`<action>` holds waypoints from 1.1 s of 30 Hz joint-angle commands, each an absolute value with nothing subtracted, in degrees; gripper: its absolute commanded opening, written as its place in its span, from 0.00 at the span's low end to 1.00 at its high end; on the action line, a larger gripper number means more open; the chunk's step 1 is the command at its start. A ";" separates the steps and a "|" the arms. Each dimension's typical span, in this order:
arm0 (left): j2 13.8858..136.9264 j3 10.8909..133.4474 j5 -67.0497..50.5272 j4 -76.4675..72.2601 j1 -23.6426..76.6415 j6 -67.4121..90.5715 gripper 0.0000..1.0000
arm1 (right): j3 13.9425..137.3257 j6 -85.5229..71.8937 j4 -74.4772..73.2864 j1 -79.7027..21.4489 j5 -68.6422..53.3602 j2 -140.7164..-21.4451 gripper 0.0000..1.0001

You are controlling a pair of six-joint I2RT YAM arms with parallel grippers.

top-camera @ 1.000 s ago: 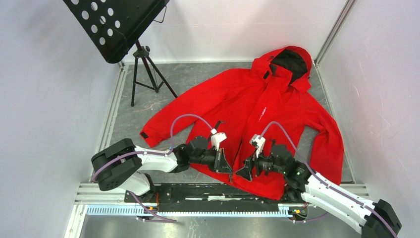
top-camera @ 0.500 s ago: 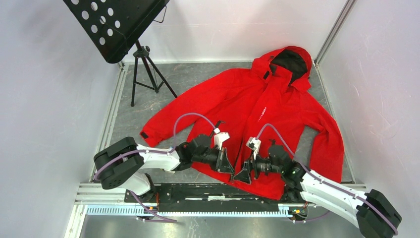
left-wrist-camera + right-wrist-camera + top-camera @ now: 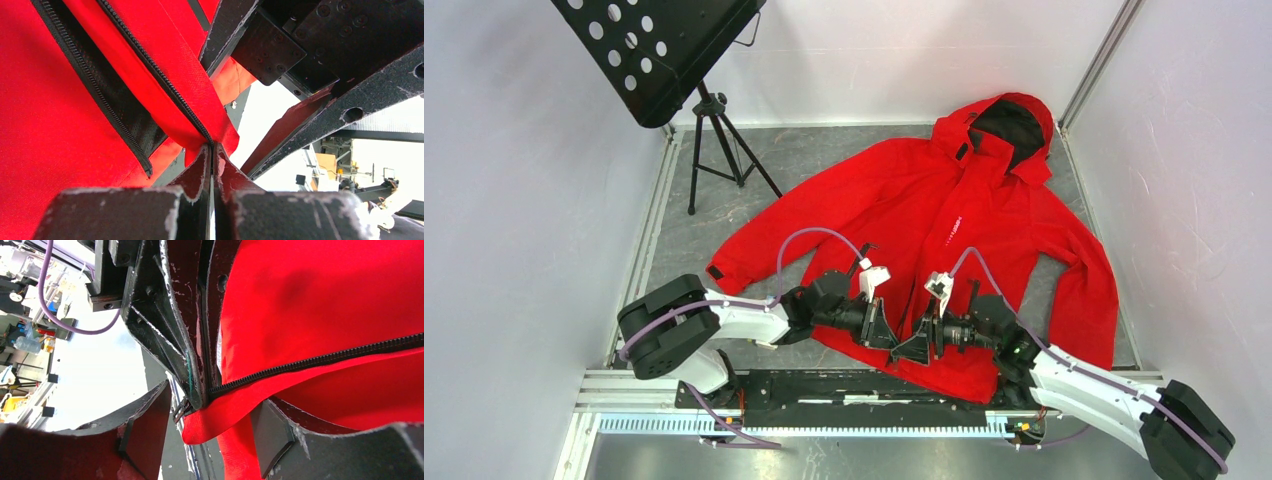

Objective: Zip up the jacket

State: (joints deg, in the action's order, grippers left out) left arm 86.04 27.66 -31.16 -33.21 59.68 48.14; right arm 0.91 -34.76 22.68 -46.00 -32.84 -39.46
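grey table [image 3: 824, 160] | jacket [image 3: 904, 200] hem pinched in left gripper [image 3: 211, 162] | right gripper [image 3: 215, 407] agape around hem

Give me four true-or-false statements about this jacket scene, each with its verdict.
1. The left gripper is shut on the bottom zip end of the jacket. True.
2. The right gripper is shut on a sleeve. False: it is open, with the hem between its fingers, right beside the left gripper.
3. The hood lies next to the grippers. False: it lies at the far end of the jacket from them.
4. A black music stand stands at the far left, off the jacket. True.
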 commanded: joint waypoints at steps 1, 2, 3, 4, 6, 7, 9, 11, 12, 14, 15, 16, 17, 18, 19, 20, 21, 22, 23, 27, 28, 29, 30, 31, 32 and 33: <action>85.81 28.27 -32.00 -36.74 59.47 47.64 0.02 | -4.40 -35.01 26.17 -46.04 -34.94 -39.98 0.64; 85.54 28.22 -31.87 -36.76 59.46 47.64 0.02 | -4.41 -34.49 25.32 -46.03 -34.93 -39.99 0.64; 85.36 28.21 -31.71 -36.61 59.49 47.64 0.02 | -4.40 -33.99 24.59 -46.00 -34.98 -40.02 0.64; 85.18 28.21 -31.43 -36.37 59.50 47.64 0.02 | -4.49 -33.69 24.05 -46.05 -35.09 -39.99 0.64; 84.70 28.28 -31.02 -35.51 59.43 47.30 0.02 | -4.57 -33.22 23.06 -46.01 -35.08 -39.53 0.63; 84.46 28.38 -30.71 -35.13 59.37 47.09 0.02 | -4.78 -33.21 22.92 -46.05 -35.16 -39.24 0.62; 83.97 28.39 -30.21 -34.24 59.35 46.71 0.02 | -5.20 -33.31 22.50 -46.05 -35.25 -38.72 0.59; 83.47 28.38 -29.84 -33.58 59.33 46.37 0.02 | -5.40 -33.34 21.96 -45.98 -35.29 -38.48 0.48; 83.43 28.47 -29.84 -33.31 59.29 46.25 0.02 | -5.55 -33.51 21.81 -46.03 -35.17 -38.30 0.45; 83.29 28.65 -29.99 -33.01 59.32 46.14 0.02 | -5.72 -33.84 22.26 -46.09 -35.16 -38.12 0.45; 83.28 28.65 -30.00 -33.09 59.28 46.23 0.02 | -5.82 -34.00 22.49 -46.00 -35.16 -38.25 0.47; 83.23 28.73 -30.06 -33.01 59.25 46.23 0.02 | -5.80 -33.96 22.83 -46.08 -35.57 -38.47 0.49; 83.12 28.70 -29.98 -32.98 59.31 46.23 0.02 | -5.72 -33.91 23.03 -46.02 -36.00 -38.92 0.53; 82.99 28.74 -29.90 -32.96 59.26 46.23 0.02 | -5.71 -33.70 23.18 -46.05 -36.54 -39.17 0.57; 82.91 28.72 -29.88 -32.97 59.27 46.30 0.02 | -5.69 -33.55 23.30 -46.00 -37.05 -39.56 0.60; 82.76 28.79 -29.80 -33.01 59.27 46.32 0.02 | -5.72 -33.33 23.25 -46.03 -37.25 -39.77 0.60; 82.52 28.88 -29.64 -32.97 59.22 46.36 0.02 | -5.86 -33.27 23.28 -46.05 -37.45 -39.93 0.60; 82.36 28.99 -29.64 -32.81 59.16 46.37 0.02 | -5.97 -33.30 23.44 -45.97 -37.52 -39.90 0.59; 82.21 29.29 -29.63 -32.58 59.18 46.32 0.02 | -6.06 -33.39 23.55 -45.98 -37.55 -40.01 0.58; 82.32 30.03 -29.76 -31.76 59.21 45.88 0.02 | -6.50 -34.08 25.05 -45.98 -37.60 -40.14 0.46; 82.26 29.99 -29.60 -31.66 59.19 45.88 0.02 | -6.67 -34.27 25.59 -46.05 -37.82 -40.26 0.45; 82.31 30.19 -29.50 -31.58 59.23 45.88 0.02 | -6.76 -34.34 25.81 -45.99 -38.07 -40.48 0.46; 82.39 30.38 -29.60 -31.48 59.24 45.88 0.02 | -6.81 -34.17 25.70 -46.05 -38.07 -40.65 0.48; 82.43 30.55 -29.73 -31.52 59.20 45.88 0.02 | -6.78 -33.85 25.45 -45.99 -38.06 -40.94 0.49; 82.49 30.72 -29.96 -31.62 59.24 45.90 0.02 | -6.98 -33.65 25.54 -45.99 -37.90 -41.06 0.49; 82.49 30.91 -29.98 -31.64 59.22 45.99 0.02 | -7.25 -33.61 25.94 -46.05 -37.64 -41.41 0.49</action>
